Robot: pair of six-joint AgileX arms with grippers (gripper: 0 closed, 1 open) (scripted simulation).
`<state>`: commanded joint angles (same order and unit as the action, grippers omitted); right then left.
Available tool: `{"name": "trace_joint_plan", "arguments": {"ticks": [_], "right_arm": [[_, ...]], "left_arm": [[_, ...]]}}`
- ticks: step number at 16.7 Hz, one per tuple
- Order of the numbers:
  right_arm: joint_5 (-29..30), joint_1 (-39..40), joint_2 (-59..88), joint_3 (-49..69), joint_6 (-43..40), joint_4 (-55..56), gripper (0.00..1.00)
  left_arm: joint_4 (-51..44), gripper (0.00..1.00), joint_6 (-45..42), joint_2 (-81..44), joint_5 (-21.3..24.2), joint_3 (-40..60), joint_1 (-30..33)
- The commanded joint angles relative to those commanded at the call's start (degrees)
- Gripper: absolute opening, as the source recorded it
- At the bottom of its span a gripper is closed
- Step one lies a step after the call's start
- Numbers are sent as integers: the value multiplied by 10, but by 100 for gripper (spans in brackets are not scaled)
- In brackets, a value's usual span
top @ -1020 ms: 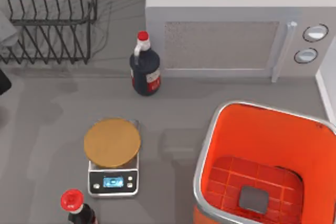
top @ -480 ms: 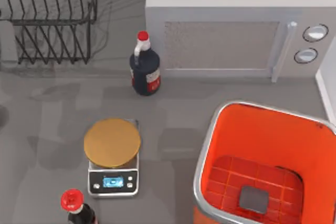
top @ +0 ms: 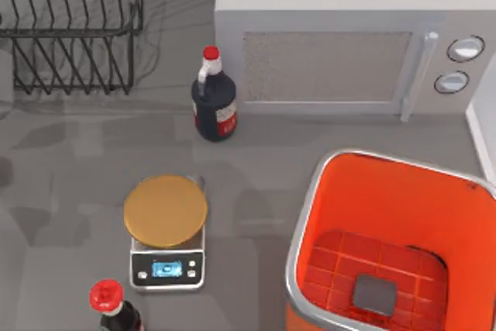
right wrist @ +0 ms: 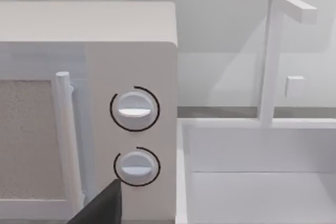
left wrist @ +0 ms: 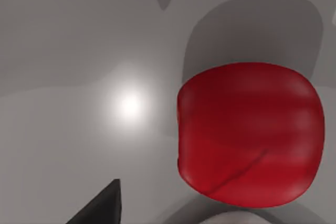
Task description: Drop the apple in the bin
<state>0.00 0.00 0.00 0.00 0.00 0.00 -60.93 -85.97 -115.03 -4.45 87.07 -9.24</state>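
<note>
Top view, left to right: black wire dish rack (top: 74, 25) at the back left, a dark bottle with a red cap (top: 214, 102) standing upright in front of the microwave's left end, a kitchen scale (top: 166, 230) with a round tan plate near the front, and a second red-capped bottle (top: 112, 305) at the front edge just left of the scale. White microwave (top: 349, 36) fills the back right, two round knobs on its right side. The bin (top: 395, 242) sits front right, orange-red with a silver-grey rim, gridded floor with a grey square inside (nothing else lying in it).

Left wrist view: the apple (left wrist: 249, 135), glossy red, sits very close to the camera over grey table surface, with its shadow behind it. One dark fingertip (left wrist: 102, 208) pokes in at the picture's edge, apart from the apple; whether the left claw is spread or pinching, I cannot tell.

Right wrist view: faces the microwave's knob panel (right wrist: 134, 137) and door handle, with a white sink and its faucet (right wrist: 275, 56) beside it. A dark fingertip (right wrist: 102, 208) shows here too; right claw state cannot be told.
</note>
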Motion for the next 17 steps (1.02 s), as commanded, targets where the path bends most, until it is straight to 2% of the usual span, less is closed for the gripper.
{"name": "trace_joint_plan", "arguments": {"ticks": [4, 10, 15, 17], "right_arm": [[0, 0, 0, 0, 0, 0, 100], [0, 0, 0, 0, 0, 0, 100], [0, 0, 0, 0, 0, 0, 100], [0, 0, 0, 0, 0, 0, 100]], "left_arm": [[11, 100, 1, -3, 0, -9, 1], [129, 100, -9, -52, 1, -73, -8], [140, 100, -10, -58, 1, -82, -9], [140, 85, -10, -58, 1, -82, -9]]}}
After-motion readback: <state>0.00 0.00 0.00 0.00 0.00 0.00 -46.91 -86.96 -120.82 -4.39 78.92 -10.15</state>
